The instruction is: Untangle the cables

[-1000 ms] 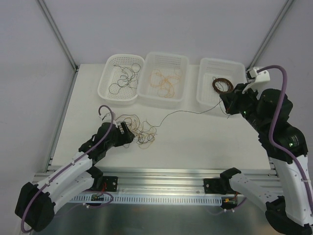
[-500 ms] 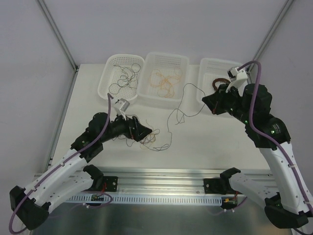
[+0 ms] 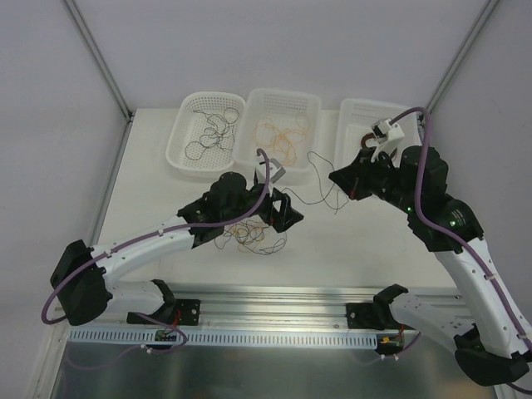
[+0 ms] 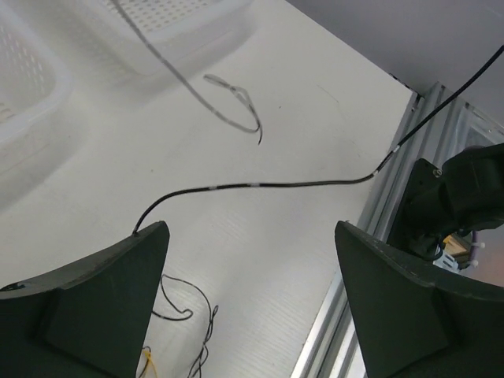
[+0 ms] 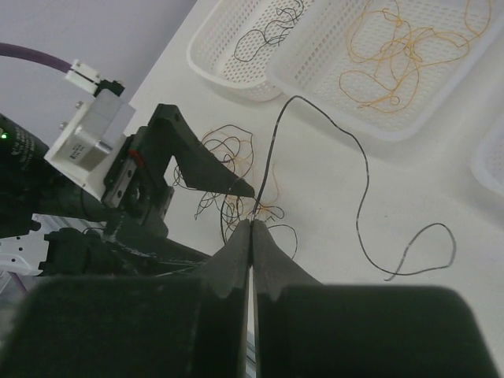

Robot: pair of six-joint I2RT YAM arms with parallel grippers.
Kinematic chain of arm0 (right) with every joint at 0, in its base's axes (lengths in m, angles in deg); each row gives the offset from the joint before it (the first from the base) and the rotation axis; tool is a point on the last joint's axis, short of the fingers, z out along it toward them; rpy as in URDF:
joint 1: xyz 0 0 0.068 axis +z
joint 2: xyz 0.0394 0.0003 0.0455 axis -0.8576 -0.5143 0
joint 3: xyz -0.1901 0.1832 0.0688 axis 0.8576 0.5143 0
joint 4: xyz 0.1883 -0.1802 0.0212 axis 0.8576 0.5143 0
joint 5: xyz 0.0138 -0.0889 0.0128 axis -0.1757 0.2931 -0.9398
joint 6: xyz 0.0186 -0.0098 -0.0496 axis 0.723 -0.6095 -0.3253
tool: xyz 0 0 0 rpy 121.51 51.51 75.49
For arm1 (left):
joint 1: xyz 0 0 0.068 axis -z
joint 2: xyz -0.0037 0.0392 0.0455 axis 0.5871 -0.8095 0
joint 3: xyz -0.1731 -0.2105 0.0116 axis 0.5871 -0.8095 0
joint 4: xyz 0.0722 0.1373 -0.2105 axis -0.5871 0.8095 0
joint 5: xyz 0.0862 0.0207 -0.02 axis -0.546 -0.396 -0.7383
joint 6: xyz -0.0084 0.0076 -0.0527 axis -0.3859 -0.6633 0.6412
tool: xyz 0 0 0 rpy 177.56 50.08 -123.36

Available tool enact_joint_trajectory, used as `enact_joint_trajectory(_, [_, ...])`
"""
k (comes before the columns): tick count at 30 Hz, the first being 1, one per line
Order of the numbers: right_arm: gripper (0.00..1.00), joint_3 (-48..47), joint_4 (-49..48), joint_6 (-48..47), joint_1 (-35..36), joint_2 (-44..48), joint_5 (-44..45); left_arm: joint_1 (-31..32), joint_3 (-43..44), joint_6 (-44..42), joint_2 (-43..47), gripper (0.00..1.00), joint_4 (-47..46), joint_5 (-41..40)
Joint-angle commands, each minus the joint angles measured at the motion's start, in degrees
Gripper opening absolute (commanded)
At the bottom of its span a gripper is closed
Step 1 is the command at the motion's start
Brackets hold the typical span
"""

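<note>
A loose tangle of thin black, orange and brown cables (image 3: 249,234) lies on the white table near the front middle. My left gripper (image 3: 287,214) hovers just right of it, jaws wide open and empty (image 4: 250,228). One long black cable (image 5: 365,167) rises from the tangle into my right gripper (image 5: 252,222), which is shut on it, then curls away in a slack loop. In the top view the right gripper (image 3: 338,179) hangs above the table, right of the tangle. That black cable (image 4: 260,185) crosses the left wrist view beyond the open fingers.
Three white perforated baskets stand at the back: the left one (image 3: 179,150) holds black wires, the middle one (image 3: 249,162) orange wires, the right one (image 3: 353,112) is partly covered by my right arm. An aluminium rail (image 3: 274,299) runs along the near edge.
My left arm has swung right across the tangle and its jaws have opened a little wider. My right gripper has moved left and forward, still shut on the black cable, which went from loosely stretched to slack and looped.
</note>
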Motion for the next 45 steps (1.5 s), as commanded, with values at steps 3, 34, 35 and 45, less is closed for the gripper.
enact_joint_trajectory(3, [0.01,1.37,-3.77,1.04,0.92,0.67,-0.81,1.79,4.54,-3.88,-3.13,0.79,-6.39,-0.58])
enact_joint_trajectory(34, [0.01,2.69,-3.33,1.57,1.71,2.43,-0.55,3.11,-1.8,-10.2,1.01,0.85,0.38,-20.09])
enact_joint_trajectory(35, [0.0,2.86,-3.5,1.74,1.88,2.43,-0.55,3.11,-0.83,-10.2,-0.22,0.81,0.21,-20.18])
enact_joint_trajectory(45, [0.24,11.55,-5.78,1.04,1.8,4.54,2.52,3.02,10.06,-7.31,1.88,0.0,11.24,-20.95])
